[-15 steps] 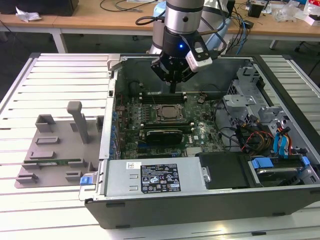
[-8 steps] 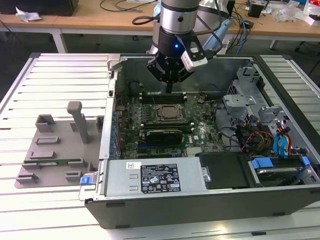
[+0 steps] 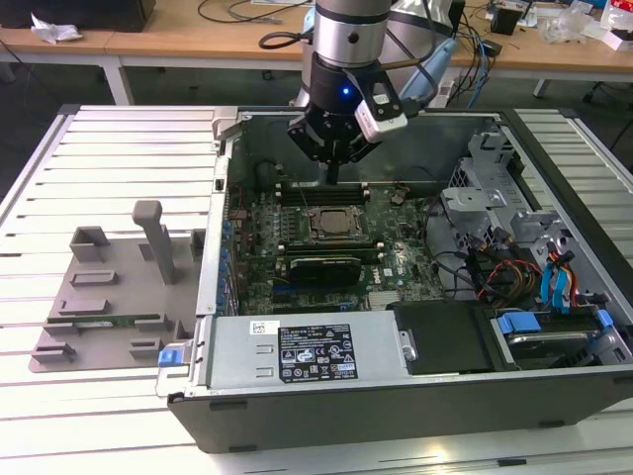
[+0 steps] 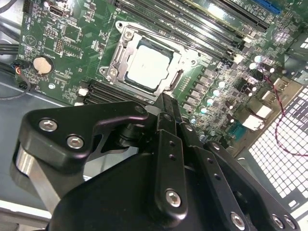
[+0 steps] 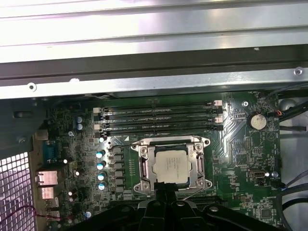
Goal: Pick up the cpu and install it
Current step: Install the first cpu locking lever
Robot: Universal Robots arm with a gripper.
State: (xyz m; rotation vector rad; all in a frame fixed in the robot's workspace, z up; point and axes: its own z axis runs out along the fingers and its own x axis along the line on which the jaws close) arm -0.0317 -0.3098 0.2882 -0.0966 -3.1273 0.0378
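The cpu (image 3: 331, 224) lies flat inside its socket frame (image 3: 309, 230) on the green motherboard (image 3: 396, 262) of the open computer case (image 3: 346, 411). In both wrist views its silvery-white top (image 4: 148, 66) (image 5: 171, 166) sits level within the metal bracket. My gripper (image 3: 333, 170) hangs above the board, just behind the socket and apart from the cpu. Its black fingers (image 4: 166, 108) are pressed together with nothing between them. In the first wrist view the fingertips (image 5: 163, 191) end just short of the socket's edge.
Memory slots (image 5: 159, 120) run alongside the socket. A black card (image 3: 318, 267) and the power supply (image 3: 307, 351) sit nearer the case front, cables and drive bays (image 3: 524, 267) at the exterior view's right. A grey fixture (image 3: 109, 287) holding a green memory stick (image 3: 109, 321) stands outside the case.
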